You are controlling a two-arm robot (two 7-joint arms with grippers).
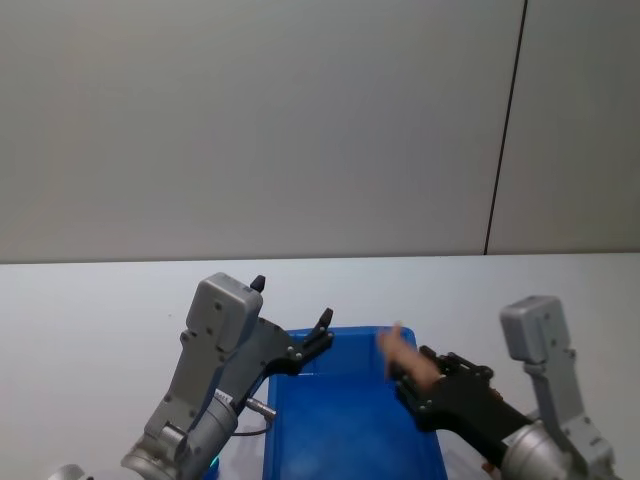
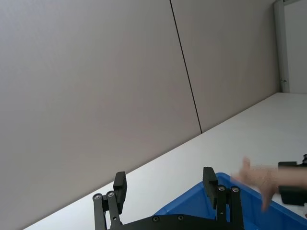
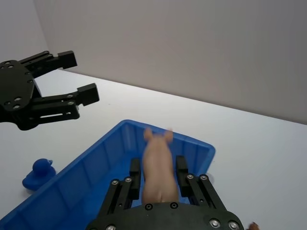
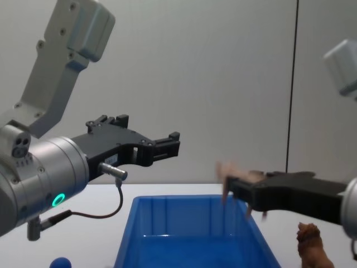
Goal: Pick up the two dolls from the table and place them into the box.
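The pale pink doll [image 3: 158,160] is clamped between the fingers of my right gripper [image 3: 159,168], which is shut on it above the right part of the blue box [image 3: 108,165]. From the head, the pink doll [image 1: 398,352] and right gripper [image 1: 406,376] hang over the box [image 1: 340,430]. The reddish-brown doll [image 4: 311,243] stands on the white table to the right of the box [image 4: 192,229]. My left gripper [image 1: 292,302] hovers open and holding nothing over the box's far left corner. Its own wrist view shows the left gripper [image 2: 164,184] with fingers wide apart.
A small blue toy duck [image 3: 36,175] sits on the table just left of the box; it also peeks into the chest view as the duck [image 4: 60,262]. A plain grey wall stands behind the table [image 1: 90,310].
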